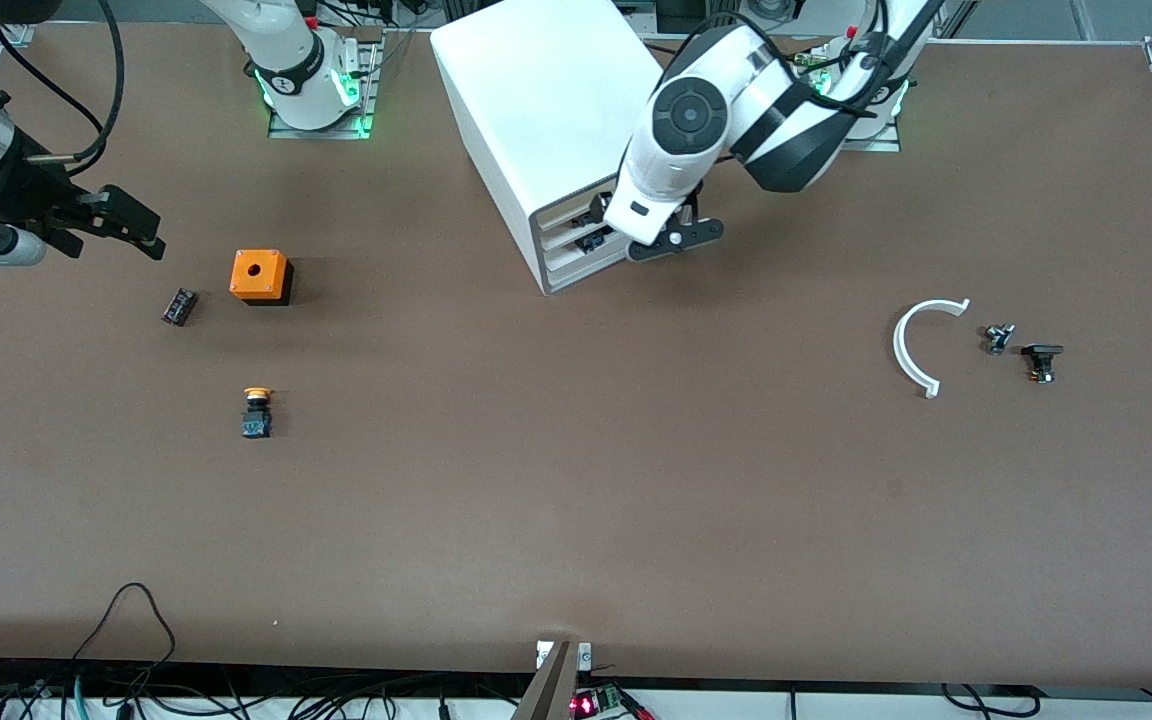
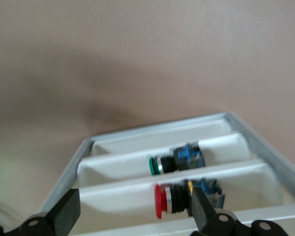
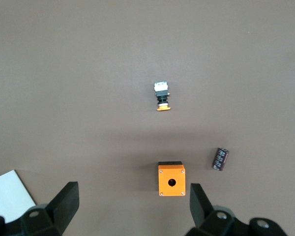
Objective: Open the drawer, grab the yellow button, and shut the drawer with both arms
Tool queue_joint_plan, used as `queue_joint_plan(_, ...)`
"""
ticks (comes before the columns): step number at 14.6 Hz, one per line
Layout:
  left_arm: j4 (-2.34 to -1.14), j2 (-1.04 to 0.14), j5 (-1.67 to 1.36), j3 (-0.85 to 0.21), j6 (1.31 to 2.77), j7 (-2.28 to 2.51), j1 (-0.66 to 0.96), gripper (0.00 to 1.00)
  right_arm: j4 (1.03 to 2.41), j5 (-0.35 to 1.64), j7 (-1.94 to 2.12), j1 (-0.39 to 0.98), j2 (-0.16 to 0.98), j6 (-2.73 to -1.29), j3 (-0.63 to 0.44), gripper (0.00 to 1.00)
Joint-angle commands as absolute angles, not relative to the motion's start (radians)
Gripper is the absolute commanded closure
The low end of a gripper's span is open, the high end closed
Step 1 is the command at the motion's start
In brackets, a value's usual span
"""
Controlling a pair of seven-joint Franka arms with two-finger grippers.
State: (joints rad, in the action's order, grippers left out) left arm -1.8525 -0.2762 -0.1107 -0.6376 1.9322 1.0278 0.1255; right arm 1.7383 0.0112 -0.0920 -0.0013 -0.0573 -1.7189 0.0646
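Observation:
The white cabinet [image 1: 526,110] stands near the arms' bases, and its uppermost drawer [image 1: 574,216] looks flush with the front. My left gripper [image 1: 671,240] is open and empty right in front of the drawers. In the left wrist view its fingers [image 2: 69,211] straddle the stacked white trays [image 2: 128,196]; a red-capped part [image 2: 169,199] and a green-capped part [image 2: 177,160] lie in them. The button [image 1: 256,410] with the orange-yellow cap lies on the table toward the right arm's end, and also shows in the right wrist view [image 3: 162,96]. My right gripper [image 1: 141,228] is open and empty over the table near the cube.
An orange cube with a hole [image 1: 260,276] and a small dark cylinder [image 1: 179,306] lie farther from the front camera than the button. A white curved strip [image 1: 921,345] and two small dark parts [image 1: 998,338] [image 1: 1041,360] lie toward the left arm's end.

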Motion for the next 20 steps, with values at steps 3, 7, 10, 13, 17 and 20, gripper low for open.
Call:
queue_joint_plan(3, -1.769, -0.250, 0.076, -0.638, 1.905, 0.818, 0.026, 0.00, 1.695, -0.015, -0.098, -0.023, -0.034, -1.694, 0.087, 0.00)
queue_joint_plan(7, -1.625, -0.255, 0.189, -0.638, 1.766, 0.551, -0.073, 0.00, 1.668, -0.014, -0.098, -0.025, -0.028, -1.701, 0.086, 0.00)
queue_joint_plan(10, -1.571, -0.256, 0.187, -0.641, 1.763, 0.343, -0.175, 0.00, 1.658, -0.008, -0.103, -0.029, -0.023, -1.709, 0.083, 0.00)
queue_joint_plan(13, -1.558, -0.211, 0.144, -0.573, 1.750, 0.192, -0.203, 0.00, 1.663, -0.011, -0.103, -0.026, -0.021, -1.715, 0.084, 0.00)
queue_joint_plan(17, -1.595, -0.109, -0.031, -0.356, 1.712, -0.101, -0.163, 0.00, 1.663, -0.015, -0.113, -0.025, -0.018, -1.715, 0.084, 0.00)
queue_joint_plan(20, -1.620, -0.040, -0.028, -0.177, 1.642, -0.159, -0.042, 0.00, 1.663, -0.017, -0.114, -0.025, -0.018, -1.713, 0.084, 0.00)
